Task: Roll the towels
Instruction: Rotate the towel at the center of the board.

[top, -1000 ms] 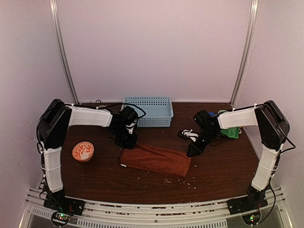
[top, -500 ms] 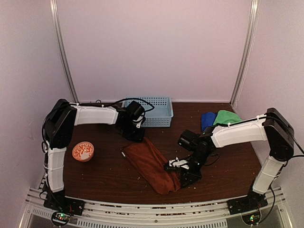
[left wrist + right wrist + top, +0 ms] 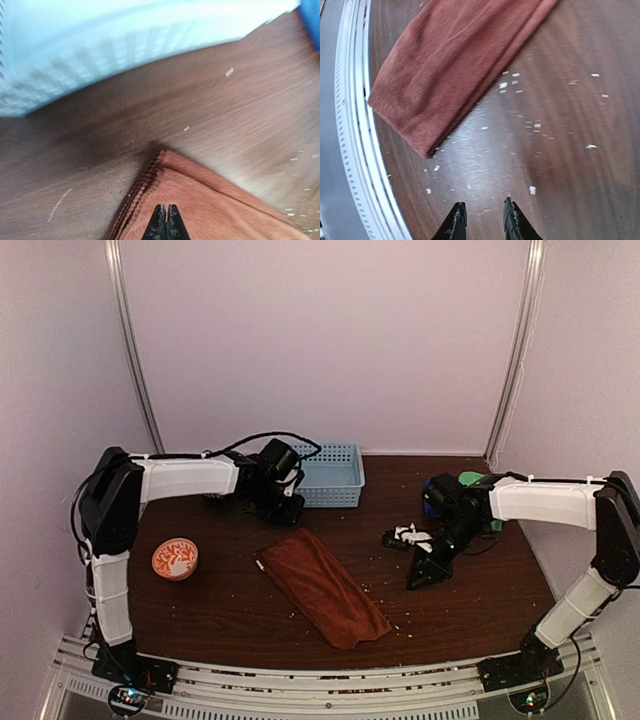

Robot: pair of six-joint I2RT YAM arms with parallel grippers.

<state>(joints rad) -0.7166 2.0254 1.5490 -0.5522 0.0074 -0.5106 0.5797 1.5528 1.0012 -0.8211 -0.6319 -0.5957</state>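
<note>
A rust-red towel [image 3: 325, 588] lies flat on the table as a long folded strip, running diagonally from mid-table toward the front edge. My left gripper [image 3: 289, 514] hovers shut beside the basket, just beyond the towel's far corner [image 3: 200, 205], with nothing between its fingertips [image 3: 166, 222]. My right gripper [image 3: 416, 582] hangs to the right of the towel, open and holding nothing. In the right wrist view its gripper [image 3: 482, 220] is over bare wood, short of the towel's near end [image 3: 455, 65]. A green towel [image 3: 470, 479] shows behind the right arm.
A light blue lattice basket [image 3: 330, 475] stands at the back, close to the left gripper. An orange-and-white bowl [image 3: 175, 559] sits at the left. Pale crumbs [image 3: 510, 85] dot the wood. The metal rail [image 3: 355, 125] runs along the table's front edge.
The towel has been swung from lying across the table to a diagonal. The right gripper has left its near end and moved back right; the left gripper has drawn back toward the basket.
</note>
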